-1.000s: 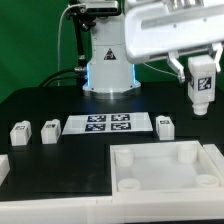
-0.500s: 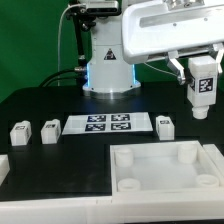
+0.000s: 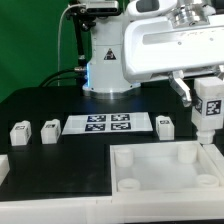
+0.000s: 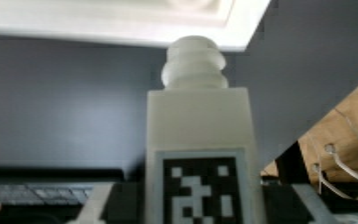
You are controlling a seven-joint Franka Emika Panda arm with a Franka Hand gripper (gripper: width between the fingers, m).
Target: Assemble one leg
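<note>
In the exterior view, the white two-finger gripper (image 3: 206, 90) hangs at about three o'clock. Its jaws are closed tight on a small white plastic leg (image 3: 208, 108) with a black-and-white square tag facing the camera. The leg stands upright in the grasp, with its narrow end pointing down. That end is just over the far corner of the large white square plastic tray (image 3: 150, 185) on the exterior view's right; I cannot tell if it touches the rim. The tray lies on the black table (image 3: 40, 105) at about five o'clock and has round sockets in its corners. Near the centre lies the thin flat white marker board (image 3: 105, 124) with its black tags. Three other small white posts rest on the table: two side by side at nine o'clock (image 3: 18, 133) (image 3: 50, 131), and one just beside the end of the marker board toward three o'clock (image 3: 165, 125). At twelve o'clock stands the white robot base (image 3: 105, 60), which glows blue low down. In the wrist view, the leg (image 4: 197, 130) fills the middle, with the tag close to the camera and the rounded stepped tip pointing away. Grey fingers (image 4: 108, 208) press on its two sides. Beyond the tip a white part of the tray (image 4: 229, 25) shows, and the dark table (image 4: 69, 100) lies around the leg.
</note>
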